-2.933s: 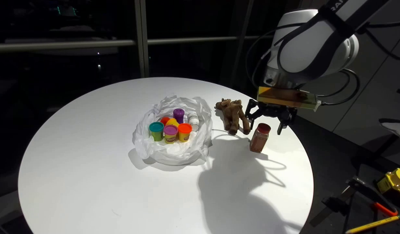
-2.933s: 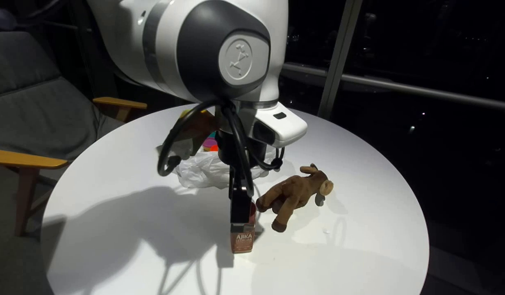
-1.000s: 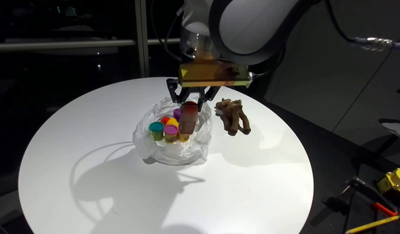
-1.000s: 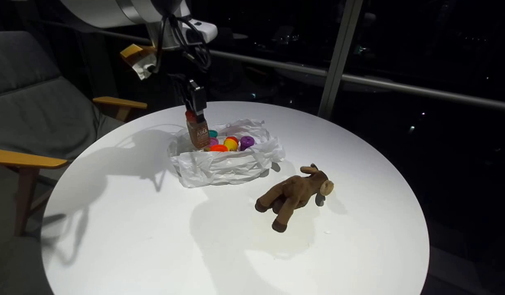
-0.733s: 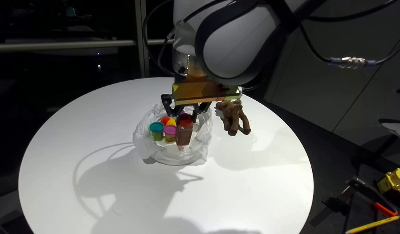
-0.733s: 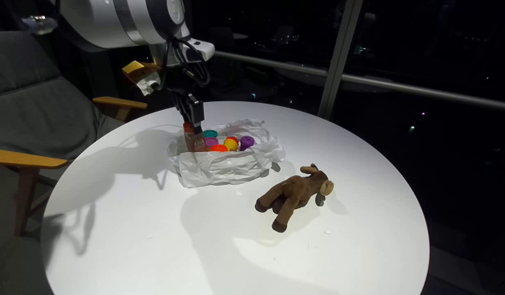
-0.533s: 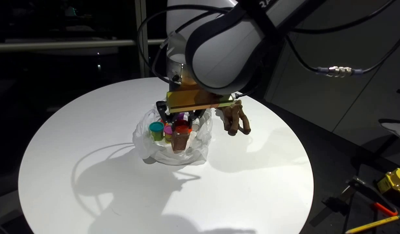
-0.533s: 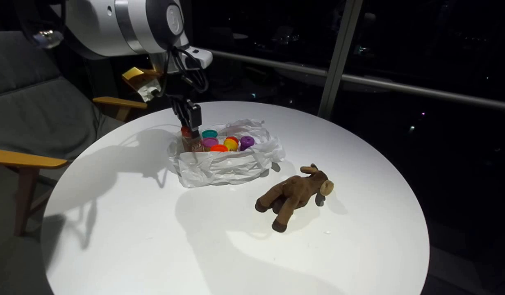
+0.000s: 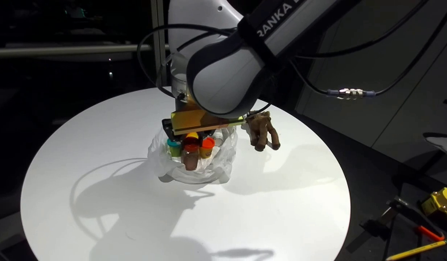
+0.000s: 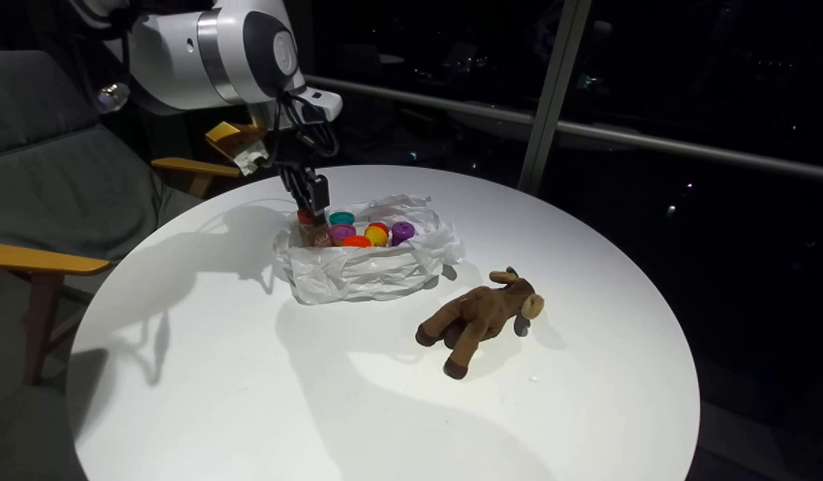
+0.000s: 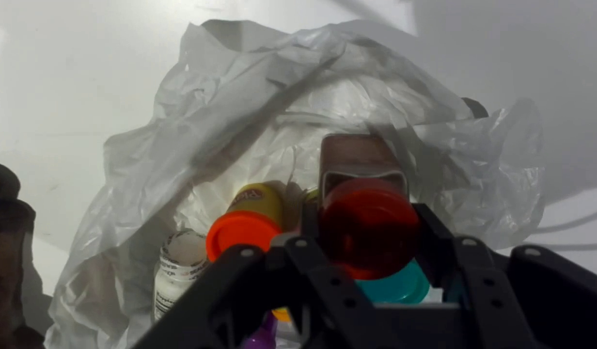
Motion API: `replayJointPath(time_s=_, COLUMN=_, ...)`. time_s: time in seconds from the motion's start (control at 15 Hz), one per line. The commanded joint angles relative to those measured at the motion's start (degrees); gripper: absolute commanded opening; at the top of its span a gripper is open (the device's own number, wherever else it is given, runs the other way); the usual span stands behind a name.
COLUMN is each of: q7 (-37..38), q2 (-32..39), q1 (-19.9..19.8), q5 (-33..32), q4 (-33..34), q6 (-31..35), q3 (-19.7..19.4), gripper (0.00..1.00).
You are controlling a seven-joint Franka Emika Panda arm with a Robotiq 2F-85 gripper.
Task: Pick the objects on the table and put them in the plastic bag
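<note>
Dark windows (image 10: 692, 260) behind; round white table (image 9: 274, 214). Now inside the rim of the plastic bag (image 10: 368, 277), no longer over it as a second ago, at the bag's ten o'clock in an exterior view: one bottle (image 11: 360, 154), pinched by the gripper (image 11: 369, 223). Likely all but placed, awaiting release; resting or hanging, cannot tell. Still to pack, outside at the bag's four o'clock there: one brown plush animal (image 10: 481, 310). Bottle's look: square-sided, clear-walled, red-capped, brown-red contents.

Round white table (image 10: 585, 401) before me | wrinkled plastic bag (image 10: 365, 274) open on it | brown plush animal (image 10: 481, 310) lies nearby
</note>
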Motion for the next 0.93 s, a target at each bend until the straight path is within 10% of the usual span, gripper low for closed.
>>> replayJointPath(time_s=0.0, q7=-2.0, q2=1.6, q1=1.3, q5=0.5, q4=4.2, q6=-2.5, q3=-1.5, gripper=0.76)
replayJointPath(time_s=0.27, q7=-3.5, q2=-3.2, q1=0.0, q5=1.2, q4=2.8, q6=-7.6, q3=-2.0, gripper=1.00)
replayJointPath(time_s=0.87, q7=-6.9, q2=-8.8, q1=-10.9, q5=0.9, q4=-2.1, q6=-7.7, q3=-7.2, gripper=1.00)
